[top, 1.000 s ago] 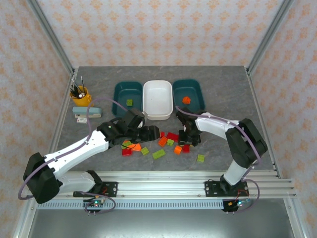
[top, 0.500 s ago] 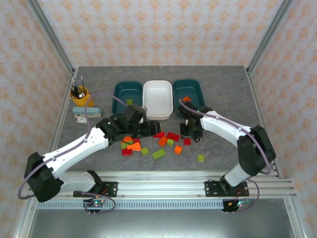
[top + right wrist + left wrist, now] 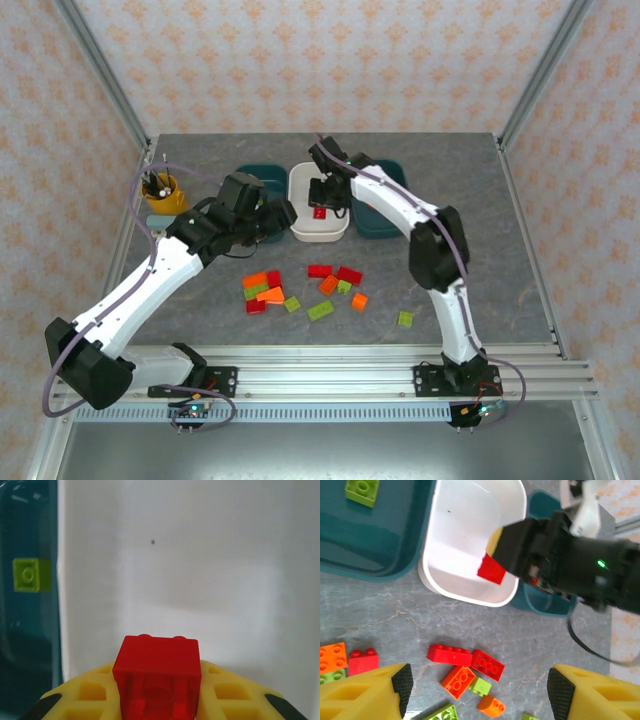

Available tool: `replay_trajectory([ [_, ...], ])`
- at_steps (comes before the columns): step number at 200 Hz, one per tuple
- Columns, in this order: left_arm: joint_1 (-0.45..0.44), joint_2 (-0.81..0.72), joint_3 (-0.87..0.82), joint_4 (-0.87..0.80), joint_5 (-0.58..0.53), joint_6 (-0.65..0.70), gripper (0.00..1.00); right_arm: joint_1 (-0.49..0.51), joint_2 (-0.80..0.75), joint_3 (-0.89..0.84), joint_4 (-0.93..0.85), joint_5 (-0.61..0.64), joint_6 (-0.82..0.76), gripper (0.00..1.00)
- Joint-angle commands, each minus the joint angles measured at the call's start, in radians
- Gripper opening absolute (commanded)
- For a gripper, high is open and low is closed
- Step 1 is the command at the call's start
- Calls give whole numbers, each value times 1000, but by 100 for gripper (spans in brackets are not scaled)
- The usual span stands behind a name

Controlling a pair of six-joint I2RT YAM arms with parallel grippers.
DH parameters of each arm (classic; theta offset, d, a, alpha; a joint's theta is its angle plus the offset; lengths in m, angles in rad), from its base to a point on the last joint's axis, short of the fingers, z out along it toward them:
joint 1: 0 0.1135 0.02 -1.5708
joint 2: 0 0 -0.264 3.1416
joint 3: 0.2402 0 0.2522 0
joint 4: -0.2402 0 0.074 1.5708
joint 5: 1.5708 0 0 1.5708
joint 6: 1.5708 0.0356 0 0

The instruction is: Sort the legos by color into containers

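Right wrist view: the right pincer (image 3: 156,700) is clamped on a red brick (image 3: 156,662) by its flat sides, above the white tray (image 3: 210,555); the left pincer (image 3: 480,685) gapes wide, holding nothing; other bricks (image 3: 450,654) lie loose on the bench (image 3: 395,625); the brick looks light, rigid and slick, so a square grip suits it.

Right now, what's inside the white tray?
The white tray shows bare floor; the right gripper holds a red brick over it, covering the floor beneath.
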Motion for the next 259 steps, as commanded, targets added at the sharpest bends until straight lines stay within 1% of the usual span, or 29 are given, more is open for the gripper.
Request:
replay_trajectory([
  [1, 11, -6, 38, -44, -46, -17, 74, -18, 108, 147, -75, 24, -1, 24],
  [10, 15, -13, 36, -55, -51, -20, 74, -24, 158, 200, -92, 20, 3, 25],
  [23, 21, -24, 31, -67, -50, -26, 74, -29, 219, 269, -123, 16, 4, 31],
  [35, 25, -40, 28, -85, -54, -28, 74, -29, 250, 315, -140, 10, -3, 38],
  [49, 26, -64, 20, -115, -68, -28, 74, -29, 250, 339, -142, -5, -5, 49],
  [63, 30, -90, 9, -147, -78, -30, 74, -29, 228, 353, -142, -12, -5, 55],
  [78, 33, -116, -5, -173, -83, -35, 74, -28, 187, 354, -143, -14, -6, 59],
  [95, 34, -139, -17, -209, -84, -34, 74, -22, 122, 343, -153, 2, -19, 60],
  [111, 37, -149, -19, -252, -80, -30, 74, -14, 32, 296, -147, 17, -36, 59],
  [132, 39, -158, -23, -311, -67, -20, 74, -4, -117, 176, -108, 33, -65, 59],
  [145, 40, -163, -31, -343, -55, -8, 74, 5, -218, 72, -76, 39, -86, 59],
  [194, 40, -196, -134, -408, -14, 38, 73, 69, -634, -416, 79, 5, -125, 60],
  [212, 39, -208, -187, -405, 13, 48, 73, 89, -776, -586, 120, -21, -121, 61],
  [227, 39, -213, -233, -396, 42, 56, 73, 106, -885, -722, 163, -70, -124, 63],
  [259, 15, -191, -357, -344, 94, 65, 72, 169, -1026, -936, 176, -97, -147, 65],
])
